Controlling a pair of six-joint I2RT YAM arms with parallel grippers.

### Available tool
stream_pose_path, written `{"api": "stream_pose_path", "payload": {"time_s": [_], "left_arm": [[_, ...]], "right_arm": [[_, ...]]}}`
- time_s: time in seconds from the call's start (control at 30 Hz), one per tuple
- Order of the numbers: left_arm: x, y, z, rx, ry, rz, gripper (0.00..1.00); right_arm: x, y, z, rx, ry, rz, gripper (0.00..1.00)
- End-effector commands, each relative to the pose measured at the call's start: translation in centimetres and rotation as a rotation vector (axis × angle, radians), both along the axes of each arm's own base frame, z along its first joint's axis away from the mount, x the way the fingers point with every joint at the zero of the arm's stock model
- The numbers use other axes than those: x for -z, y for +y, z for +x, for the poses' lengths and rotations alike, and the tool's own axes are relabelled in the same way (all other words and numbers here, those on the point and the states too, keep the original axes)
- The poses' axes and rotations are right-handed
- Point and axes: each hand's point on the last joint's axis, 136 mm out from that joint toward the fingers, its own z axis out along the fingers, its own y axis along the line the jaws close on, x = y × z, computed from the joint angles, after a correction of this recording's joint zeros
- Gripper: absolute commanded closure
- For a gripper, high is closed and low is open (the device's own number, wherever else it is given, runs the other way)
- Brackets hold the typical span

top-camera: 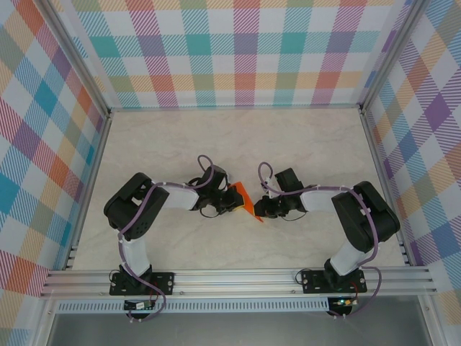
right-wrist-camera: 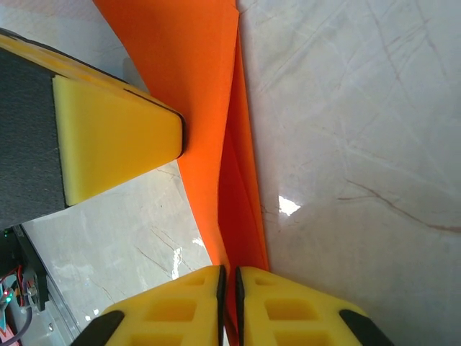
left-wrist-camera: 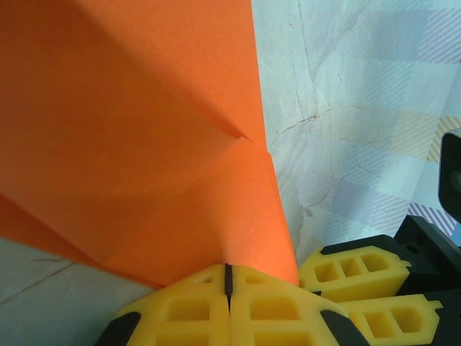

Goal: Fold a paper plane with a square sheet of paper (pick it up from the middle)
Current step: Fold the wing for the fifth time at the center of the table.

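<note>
At the worktop [top-camera: 238, 137] centre I see the folded bright orange paper sheet [top-camera: 247, 200] clamped by left fingers [left-wrist-camera: 191, 310], and right fingers [right-wrist-camera: 187, 306] slightly open around it.

We see a pale, marble-patterned desk [top-camera: 216, 144], faintly veined and glossy in the wrist views; three upright wall panels [top-camera: 238, 50] in a pastel checked print enclose it at left, back and right; silver aluminium posts [top-camera: 75, 54] mark the back corners; a ribbed aluminium rail [top-camera: 238, 280] runs along the near edge.
</note>
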Motion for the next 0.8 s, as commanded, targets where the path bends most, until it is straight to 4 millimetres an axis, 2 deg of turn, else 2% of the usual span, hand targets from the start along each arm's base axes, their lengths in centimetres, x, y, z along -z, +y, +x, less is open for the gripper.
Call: {"api": "stream_pose_path", "payload": {"time_s": [0.0,0.17,0.27,0.37,0.57,0.77], "left_arm": [[3.5,1.7,-1.1,-0.010,0.073,0.145,0.96],[4.1,2.0,-1.4,-0.013,0.108,0.173,0.96],[4.1,2.1,-1.3,-0.015,0.110,0.180,0.96],[4.1,2.2,-1.3,-0.018,0.118,0.193,0.96],[4.2,2.4,-1.3,-0.028,0.125,0.210,0.96],[4.5,2.7,-1.5,-0.029,0.143,0.231,0.96]], "right_arm": [[-0.1,-1.0,-0.1,0.026,0.019,-0.066,0.77],[-3.7,-0.5,0.1,0.032,-0.043,-0.047,0.67],[-4.9,-0.5,-0.1,0.024,-0.075,-0.069,0.68],[-5.5,0.3,-0.4,-0.013,-0.102,-0.079,0.75],[-4.2,1.7,-0.7,-0.065,-0.055,-0.114,0.94],[-2.8,2.3,-0.8,-0.082,-0.022,-0.177,0.97]]}}
